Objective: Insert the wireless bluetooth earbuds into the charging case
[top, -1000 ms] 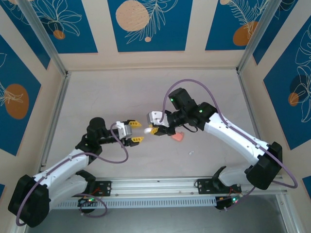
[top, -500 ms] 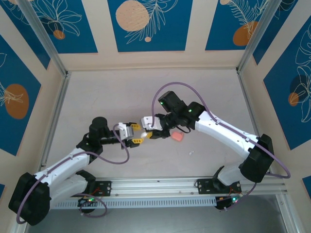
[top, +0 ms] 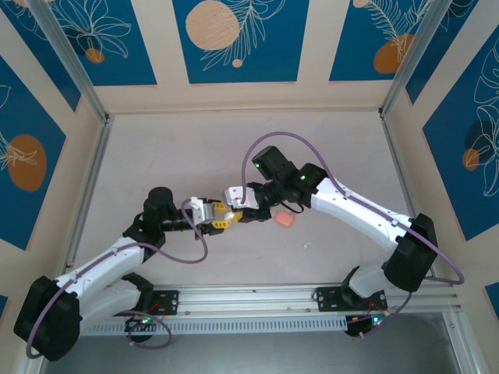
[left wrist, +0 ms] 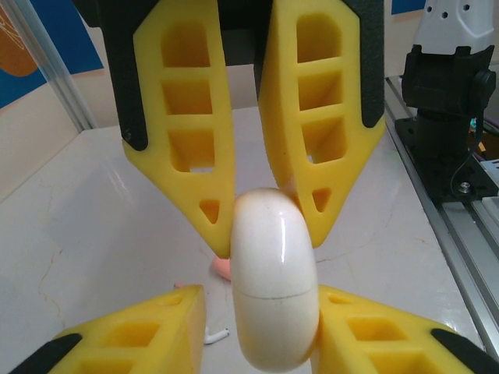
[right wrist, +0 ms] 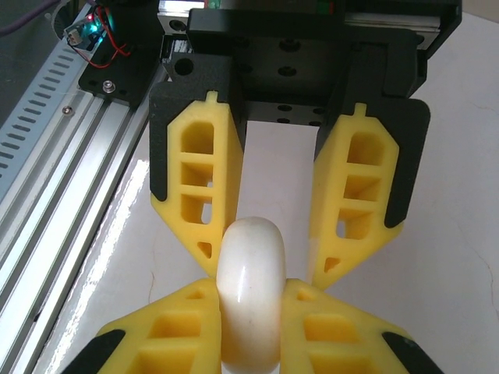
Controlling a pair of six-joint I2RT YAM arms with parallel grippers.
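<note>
Right pincer (right wrist: 249, 287) pinches white charging case; left pincer (left wrist: 261, 290) spread around it; pink object (top: 285, 221) nearby

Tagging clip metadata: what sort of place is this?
Likely a robot test booth, not a home: left arm and right arm bolted to an aluminium rail, pale table, printed blue-leaf wall panels boxing it in.

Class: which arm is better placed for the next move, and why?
Left, probably: the left gripper is open around the charging case, which the right gripper pinches, so it need only close.
</note>
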